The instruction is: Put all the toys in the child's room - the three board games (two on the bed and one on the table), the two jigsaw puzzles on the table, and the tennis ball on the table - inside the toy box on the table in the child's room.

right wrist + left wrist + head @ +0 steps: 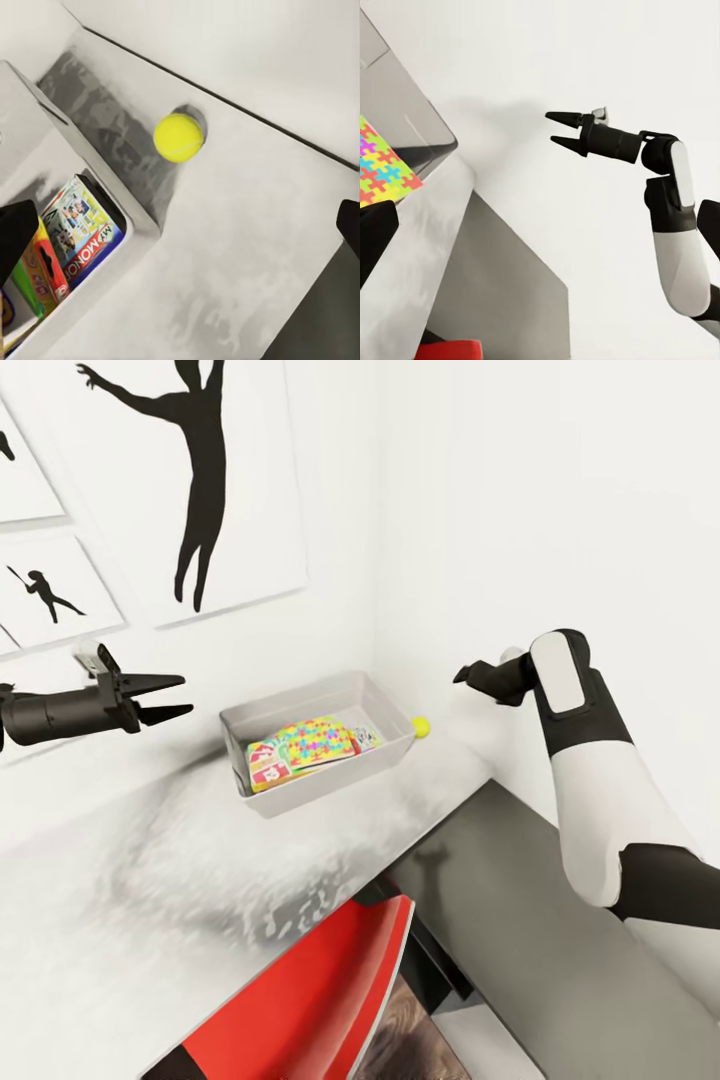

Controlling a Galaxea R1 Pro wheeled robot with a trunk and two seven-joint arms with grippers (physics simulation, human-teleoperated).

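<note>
Yellow-green tennis ball [178, 137] rests just outside the toy box [300, 705], ahead of my right gripper [462, 676], jaws open, empty; left gripper [180, 697] is farther off, also open.

The tennis ball [421, 727] sits wedged between the toy box [300, 705] and the wall [560, 510]. Open room lies above it, and bare table [150, 880] fronts the box.

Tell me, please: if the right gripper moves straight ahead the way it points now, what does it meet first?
Probably the tennis ball, lying on the table just outside the toy box. The right gripper is open; depth is uncertain.
</note>
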